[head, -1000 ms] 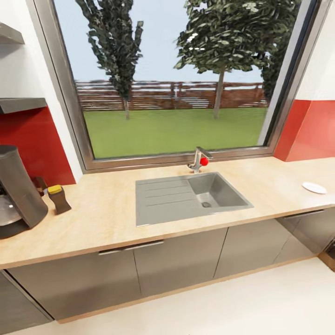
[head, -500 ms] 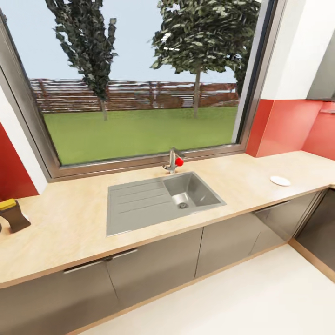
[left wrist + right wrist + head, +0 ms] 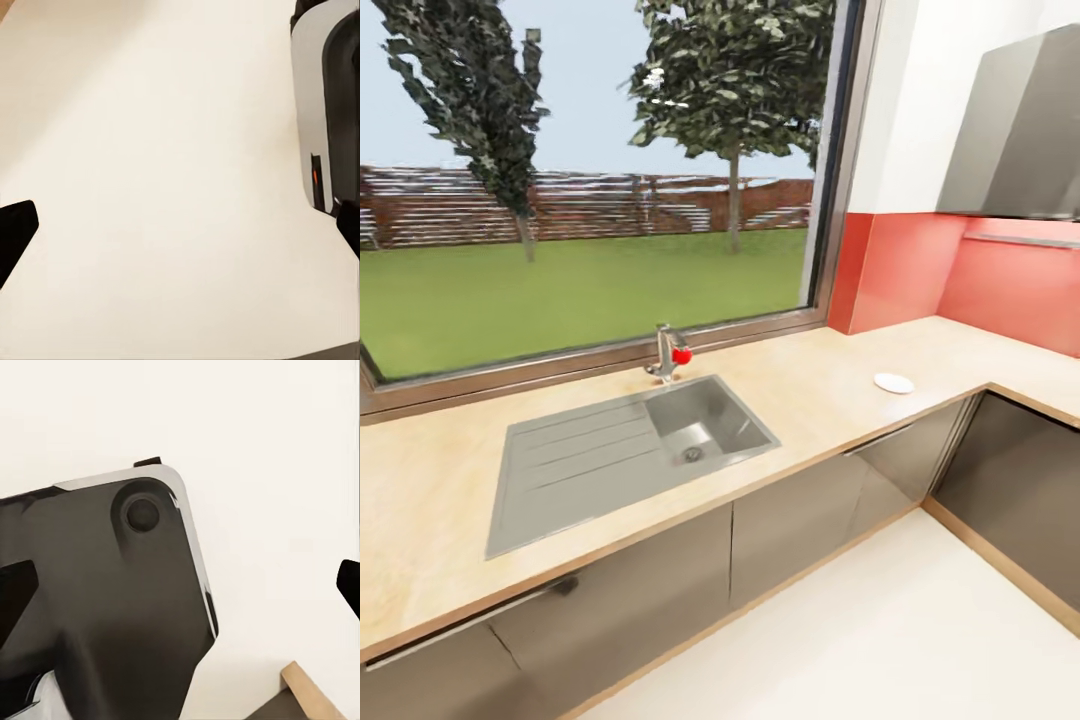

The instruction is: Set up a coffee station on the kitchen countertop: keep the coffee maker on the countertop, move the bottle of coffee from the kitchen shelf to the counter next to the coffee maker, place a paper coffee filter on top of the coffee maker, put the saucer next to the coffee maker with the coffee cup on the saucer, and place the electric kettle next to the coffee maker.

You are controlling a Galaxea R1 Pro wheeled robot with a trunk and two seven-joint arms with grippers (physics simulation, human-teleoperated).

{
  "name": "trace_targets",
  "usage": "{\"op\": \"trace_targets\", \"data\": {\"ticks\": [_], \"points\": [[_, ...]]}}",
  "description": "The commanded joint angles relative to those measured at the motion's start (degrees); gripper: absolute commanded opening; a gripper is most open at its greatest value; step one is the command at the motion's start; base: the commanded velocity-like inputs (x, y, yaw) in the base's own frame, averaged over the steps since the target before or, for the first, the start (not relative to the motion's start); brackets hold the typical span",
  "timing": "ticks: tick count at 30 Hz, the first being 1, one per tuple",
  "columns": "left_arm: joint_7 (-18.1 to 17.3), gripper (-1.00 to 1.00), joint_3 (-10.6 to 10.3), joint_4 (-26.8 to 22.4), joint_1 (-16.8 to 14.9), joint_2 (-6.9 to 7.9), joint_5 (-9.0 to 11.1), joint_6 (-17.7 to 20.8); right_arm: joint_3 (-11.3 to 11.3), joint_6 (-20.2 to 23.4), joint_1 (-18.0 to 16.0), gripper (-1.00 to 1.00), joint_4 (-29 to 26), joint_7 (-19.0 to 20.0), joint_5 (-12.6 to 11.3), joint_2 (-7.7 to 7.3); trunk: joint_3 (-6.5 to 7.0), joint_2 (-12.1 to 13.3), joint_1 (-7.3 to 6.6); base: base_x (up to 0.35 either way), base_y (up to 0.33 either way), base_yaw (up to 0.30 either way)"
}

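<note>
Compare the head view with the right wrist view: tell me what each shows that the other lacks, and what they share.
Head view: the countertop with its sink, the faucet, a white saucer right of the sink, and the window. Right wrist view: the robot's dark base and the right hand's fingertips, spread apart and empty. Both: the pale floor and dark cabinet fronts.

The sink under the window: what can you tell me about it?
The sink is grey and looks like matte metal or stone, set flush into the light wooden countertop. A ribbed draining board forms one side, a square basin with a round drain the other. The basin looks empty. A metal tap with a red knob stands behind it.
</note>
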Motion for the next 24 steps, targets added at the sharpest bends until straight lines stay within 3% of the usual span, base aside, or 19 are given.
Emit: {"op": "trace_targets", "data": {"ticks": [1,24], "points": [[-0.47,1.00,0.47,-0.18,-0.02,-0.14,-0.40,0.20,0.06,-0.23,-0.06,1.00,0.08,0.05,-0.61,0.02,-0.12,-0.11,0.05,0.181,-0.229,-0.268],[-0.47,1.00,0.47,-0.18,-0.02,-1.28,-0.61,0.20,0.06,-0.27,-0.06,1.00,0.08,0.05,-0.58,0.05,-0.05,-0.11,0.05,0.183,-0.238,-0.292]]}}
